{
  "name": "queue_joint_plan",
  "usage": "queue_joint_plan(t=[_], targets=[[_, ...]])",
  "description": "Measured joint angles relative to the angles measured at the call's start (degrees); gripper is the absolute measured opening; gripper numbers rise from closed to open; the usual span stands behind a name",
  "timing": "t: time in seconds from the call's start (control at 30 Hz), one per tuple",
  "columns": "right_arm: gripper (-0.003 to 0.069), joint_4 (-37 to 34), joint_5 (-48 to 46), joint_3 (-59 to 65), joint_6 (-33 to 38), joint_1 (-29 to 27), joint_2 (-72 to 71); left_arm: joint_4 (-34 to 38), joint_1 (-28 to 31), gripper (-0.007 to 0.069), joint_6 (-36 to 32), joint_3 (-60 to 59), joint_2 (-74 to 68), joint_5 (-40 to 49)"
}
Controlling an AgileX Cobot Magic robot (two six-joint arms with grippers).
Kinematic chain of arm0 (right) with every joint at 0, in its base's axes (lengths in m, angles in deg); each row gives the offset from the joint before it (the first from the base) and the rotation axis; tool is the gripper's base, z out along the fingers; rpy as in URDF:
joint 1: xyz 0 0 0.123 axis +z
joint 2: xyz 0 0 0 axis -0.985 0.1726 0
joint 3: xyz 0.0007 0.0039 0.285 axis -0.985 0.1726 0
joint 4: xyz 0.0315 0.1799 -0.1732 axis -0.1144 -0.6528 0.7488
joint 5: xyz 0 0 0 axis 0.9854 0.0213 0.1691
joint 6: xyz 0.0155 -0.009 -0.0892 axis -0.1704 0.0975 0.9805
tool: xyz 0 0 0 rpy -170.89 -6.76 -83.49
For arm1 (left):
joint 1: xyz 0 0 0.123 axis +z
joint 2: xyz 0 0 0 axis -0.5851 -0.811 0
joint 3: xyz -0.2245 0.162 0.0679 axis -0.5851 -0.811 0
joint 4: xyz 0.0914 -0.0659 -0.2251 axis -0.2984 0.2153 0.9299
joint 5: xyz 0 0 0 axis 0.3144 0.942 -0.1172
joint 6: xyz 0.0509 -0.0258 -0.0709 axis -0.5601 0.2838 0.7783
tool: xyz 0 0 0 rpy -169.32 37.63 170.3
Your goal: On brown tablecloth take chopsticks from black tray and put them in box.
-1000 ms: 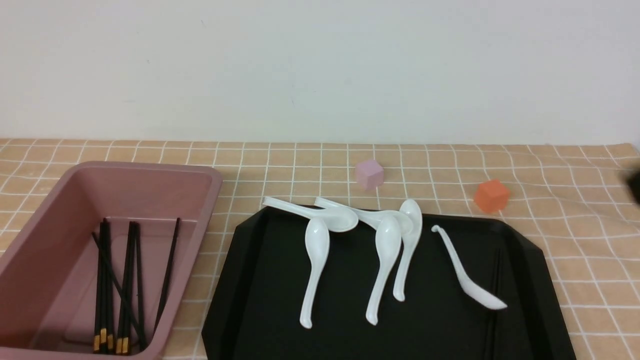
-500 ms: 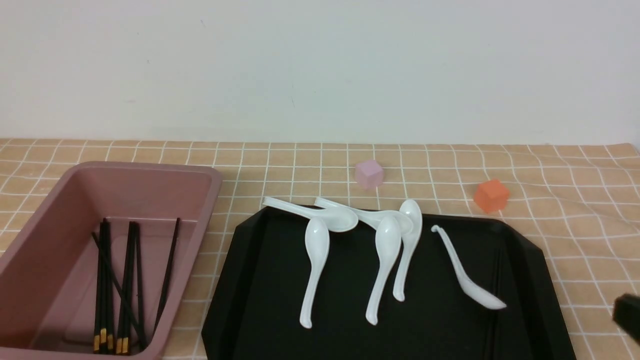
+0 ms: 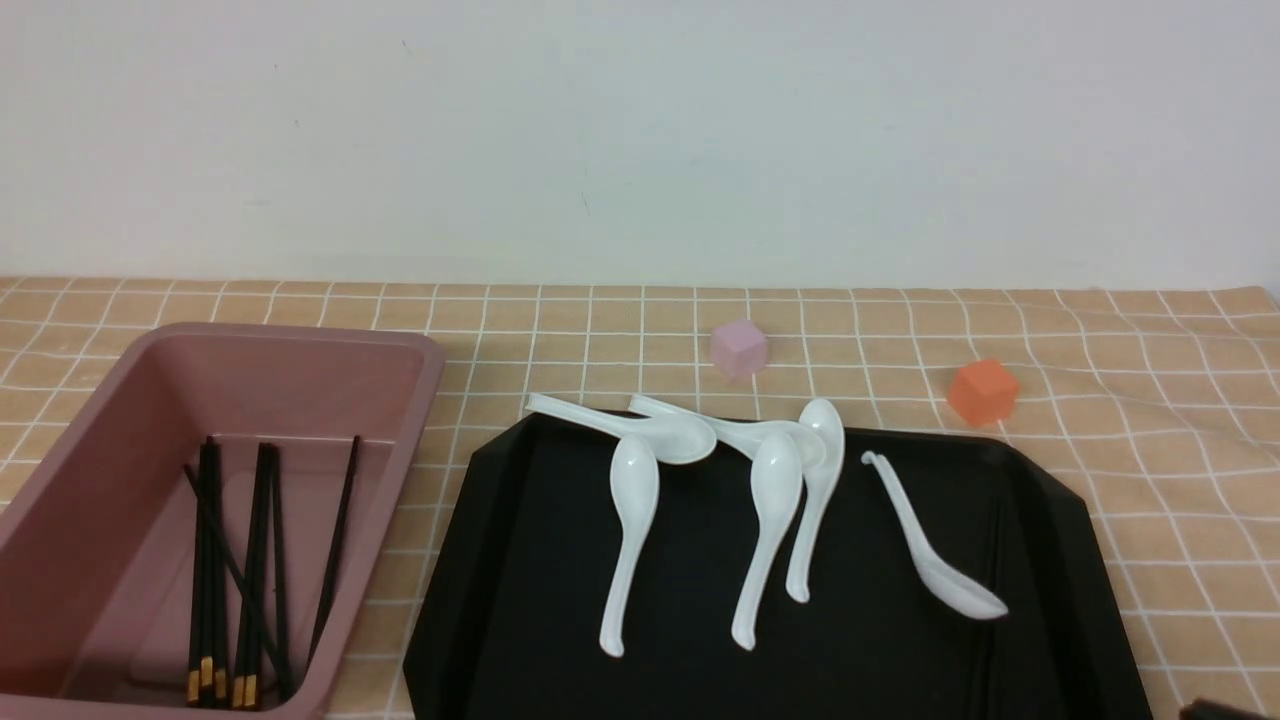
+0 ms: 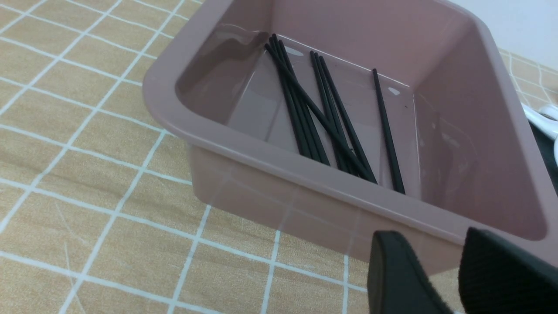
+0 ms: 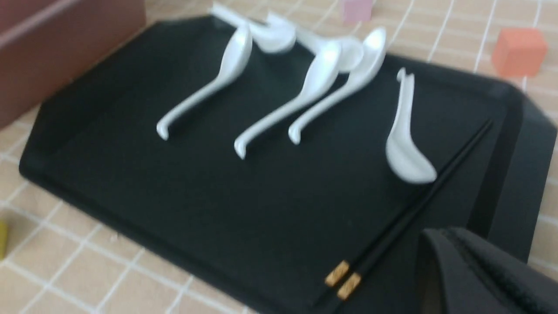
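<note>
L gripper [image 4: 429, 233] wide, R gripper [image 5: 442, 231] narrow, chopsticks [image 5: 401, 222] in blk tray [image 5: 104, 209], no legible txt

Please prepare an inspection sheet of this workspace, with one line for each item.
Surface: brown tablecloth with white grid, slightly wrinkled toward the right.
Job's things: pink box holds several chopsticks; black tray has two chopsticks side by side.
Clutter: six white spoons at the tray, pink cube and orange cube beyond it; yellow thing cut off, cannot tell what.
Grippers: left gripper open, fingers apart near the box; right gripper shut, above the tray's right part, nothing seen held in either.
Cables: nothing seen.
Surroundings: plain pale wall behind the cloth.
</note>
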Motion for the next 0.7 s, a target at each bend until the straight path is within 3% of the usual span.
queue_joint_plan(t=[0.3,0.4,0.7], targets=[[0.0011,0.31,-0.61,0.05,0.0,0.0,-0.48,0.0,0.0,0.0238,0.0,0.0,0.0,0.0],[0.0013,3.61,0.51,1.88,-0.05,-0.36,-4.27,0.0,0.0,0.0238,0.0,0.0,0.0,0.0],[0.0021,10.96,1.18,10.65,-5.96,-12.27,-18.39,0.0,0.0,0.0238,0.0,0.0,0.0,0.0]])
